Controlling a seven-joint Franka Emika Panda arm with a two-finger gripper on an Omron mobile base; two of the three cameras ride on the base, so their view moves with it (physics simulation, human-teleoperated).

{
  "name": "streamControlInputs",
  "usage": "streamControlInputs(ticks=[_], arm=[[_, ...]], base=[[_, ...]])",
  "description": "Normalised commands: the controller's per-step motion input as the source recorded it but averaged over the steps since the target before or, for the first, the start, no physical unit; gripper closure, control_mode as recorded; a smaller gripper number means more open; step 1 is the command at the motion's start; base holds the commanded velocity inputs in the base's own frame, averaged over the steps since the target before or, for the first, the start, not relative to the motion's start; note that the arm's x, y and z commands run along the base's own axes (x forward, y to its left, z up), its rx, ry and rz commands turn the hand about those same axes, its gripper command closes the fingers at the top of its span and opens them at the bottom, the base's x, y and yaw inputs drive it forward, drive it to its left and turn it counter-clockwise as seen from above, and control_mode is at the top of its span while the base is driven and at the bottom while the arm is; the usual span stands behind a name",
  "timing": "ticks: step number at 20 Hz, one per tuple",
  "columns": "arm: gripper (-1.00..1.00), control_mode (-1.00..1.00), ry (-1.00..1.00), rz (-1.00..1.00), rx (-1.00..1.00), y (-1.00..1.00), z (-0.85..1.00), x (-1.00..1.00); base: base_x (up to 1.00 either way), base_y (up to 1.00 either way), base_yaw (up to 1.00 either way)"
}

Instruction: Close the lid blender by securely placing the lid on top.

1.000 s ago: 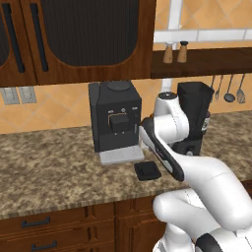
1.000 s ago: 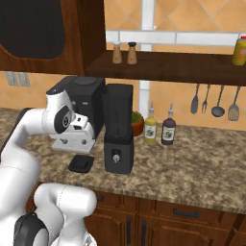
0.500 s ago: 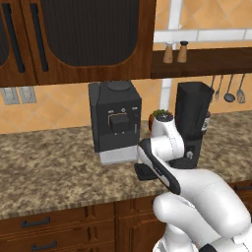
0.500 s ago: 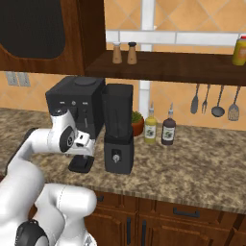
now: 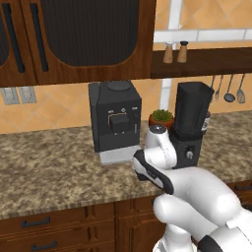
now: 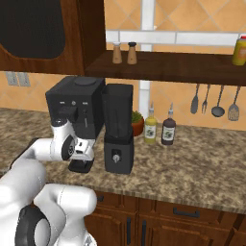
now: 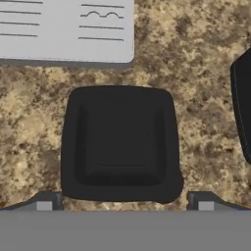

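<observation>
The lid (image 7: pixel 120 144), a flat black rounded-square cap with a raised rim, lies on the speckled counter just in front of the coffee machine's drip tray. My gripper (image 7: pixel 125 203) is open and points straight down over it. One fingertip (image 7: pixel 44 203) stands past the lid's left side and the other past its right side. Seen from the right base, the hand (image 6: pixel 80 153) hangs low over the lid (image 6: pixel 79 167). The blender (image 5: pixel 191 123) (image 6: pixel 118 127) stands upright just to the right, and its jar top is uncovered. My arm hides the lid in the left base view.
The boxy black coffee machine (image 5: pixel 115 115) with its light grey drip tray (image 7: pixel 66 29) stands right behind the lid. The blender's base (image 7: pixel 242 112) is close on the right. A small potted plant (image 5: pixel 161 118) and two bottles (image 6: pixel 159 129) stand further back.
The arm has folded downward and the hand has dropped from coffee-machine height to just above the counter, over the lid. The lid and the blender have not moved.
</observation>
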Motion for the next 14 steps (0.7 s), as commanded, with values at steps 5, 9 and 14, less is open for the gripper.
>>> streamControlInputs(ticks=[5,9,14], arm=[[-1.0,-1.0,0.0,0.0,0.02,0.0,-0.35,0.18],[-1.0,-1.0,0.0,0.0,0.02,-0.04,-0.31,0.23],[-1.0,-1.0,0.0,0.0,0.03,-0.09,-0.41,0.02]], base=[[0.0,0.0,0.0],[0.0,0.0,0.0],[0.0,0.0,0.0]])
